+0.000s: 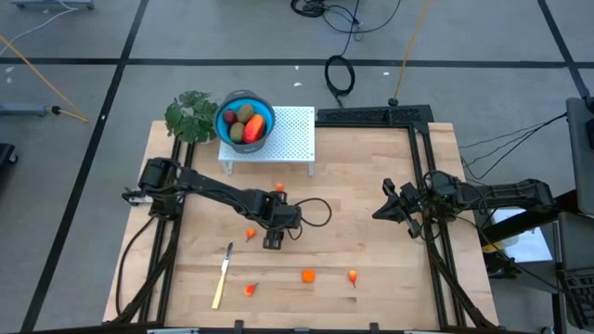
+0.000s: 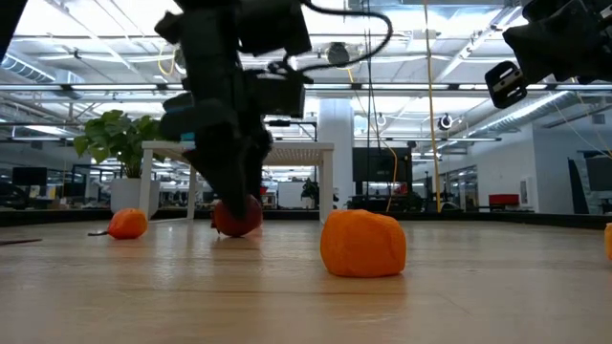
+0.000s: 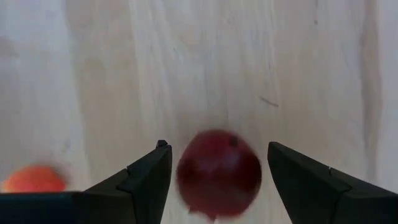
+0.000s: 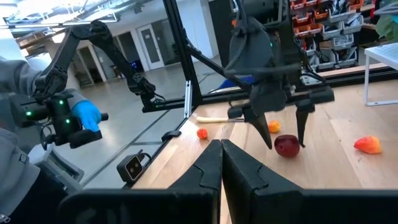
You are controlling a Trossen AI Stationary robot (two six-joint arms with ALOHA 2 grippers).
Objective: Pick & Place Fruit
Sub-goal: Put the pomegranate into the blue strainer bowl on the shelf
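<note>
A dark red fruit (image 3: 218, 173) lies mid-table between the spread fingers of the down-pointing left gripper (image 3: 219, 177) (untouched); the right gripper (image 4: 221, 163), fingers together, hovers near the right edge.

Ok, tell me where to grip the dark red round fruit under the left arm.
Across its widest middle, from straight above. The dark red fruit is a smooth ball on the table, already centered between the left gripper and its open jaws, so lower and close.
</note>
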